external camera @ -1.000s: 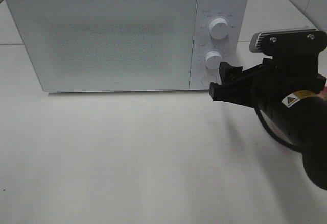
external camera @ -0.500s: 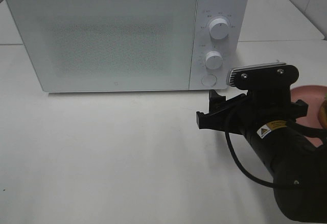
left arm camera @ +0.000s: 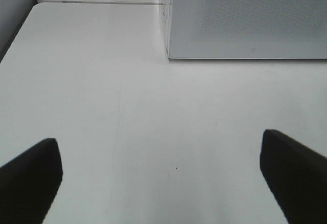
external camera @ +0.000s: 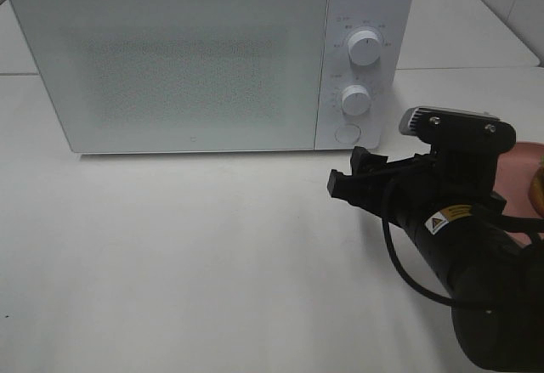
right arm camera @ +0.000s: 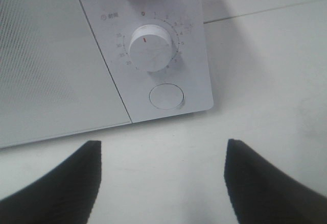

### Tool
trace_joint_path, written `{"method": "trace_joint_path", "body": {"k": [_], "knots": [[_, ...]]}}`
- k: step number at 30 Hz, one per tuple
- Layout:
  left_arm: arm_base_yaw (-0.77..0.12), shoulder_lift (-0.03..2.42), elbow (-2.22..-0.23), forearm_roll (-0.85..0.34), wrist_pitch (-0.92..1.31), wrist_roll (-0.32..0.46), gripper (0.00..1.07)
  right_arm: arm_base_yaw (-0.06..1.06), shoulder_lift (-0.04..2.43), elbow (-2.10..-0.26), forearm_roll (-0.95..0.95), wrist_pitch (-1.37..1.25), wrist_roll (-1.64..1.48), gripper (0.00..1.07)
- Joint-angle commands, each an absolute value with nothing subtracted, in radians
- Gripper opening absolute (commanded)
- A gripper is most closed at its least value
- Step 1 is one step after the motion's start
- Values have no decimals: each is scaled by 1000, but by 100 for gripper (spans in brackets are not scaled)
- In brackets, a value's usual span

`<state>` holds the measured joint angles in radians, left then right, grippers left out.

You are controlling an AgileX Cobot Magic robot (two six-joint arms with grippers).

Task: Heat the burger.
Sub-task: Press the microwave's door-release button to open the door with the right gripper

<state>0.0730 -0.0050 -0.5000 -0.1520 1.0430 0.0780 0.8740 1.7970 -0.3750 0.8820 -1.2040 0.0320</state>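
On my right wrist feed, the right gripper (right arm camera: 162, 183) has its two dark fingers (right arm camera: 56, 183) in the lower left and lower right corners of the frame. They are spread well apart, with only bare white table (right arm camera: 265, 71) showing between them, so I read it as open and holding nothing. Above that gap, near the middle of the frame, sits the microwave (right arm camera: 51, 55) control panel. I can see its round button (right arm camera: 166, 96) and, higher up, the lower knob (right arm camera: 149, 48), which has a small red mark on its face.

From the high camera, those same fingertips sit right of centre, just below and to the right of the button, and clear of the microwave's front. The upper knob (external camera: 365, 48) is above the lower one, and the door fills the upper left of the frame and is shut. The black arm runs from the gripper down into the lower right corner.

Behind the arm, at the right edge, I see a strip of the pink plate (external camera: 512, 165). At the very edge beside it is a golden-brown sliver of the burger (external camera: 538, 188), which is cut off by the frame. So little of it shows that I can't tell how it sits.

On my left wrist feed, the left gripper (left arm camera: 163, 183) has its fingers in the two lower corners, spread as wide as I see them go, with nothing but tabletop between them. The microwave's front corner is in the upper right of that frame.
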Motion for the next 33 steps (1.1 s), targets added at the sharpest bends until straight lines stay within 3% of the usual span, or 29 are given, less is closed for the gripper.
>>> {"method": "trace_joint_path", "body": {"k": [1,13,21,33], "knots": [[71,-30,-497,-156,1037,74,101,880,1794,-376,874,-1235,335,56],[71,-30,-497,-156,1037,74,101,880,1794,-376,877,-1166,1056,22],[71,-30,-497,-156,1037,74,101,880,1794,-376,874,-1165,1222,2],[71,-30,-497,-156,1037,74,101,834,1795,-408,845,-1068,1239,0]]}}
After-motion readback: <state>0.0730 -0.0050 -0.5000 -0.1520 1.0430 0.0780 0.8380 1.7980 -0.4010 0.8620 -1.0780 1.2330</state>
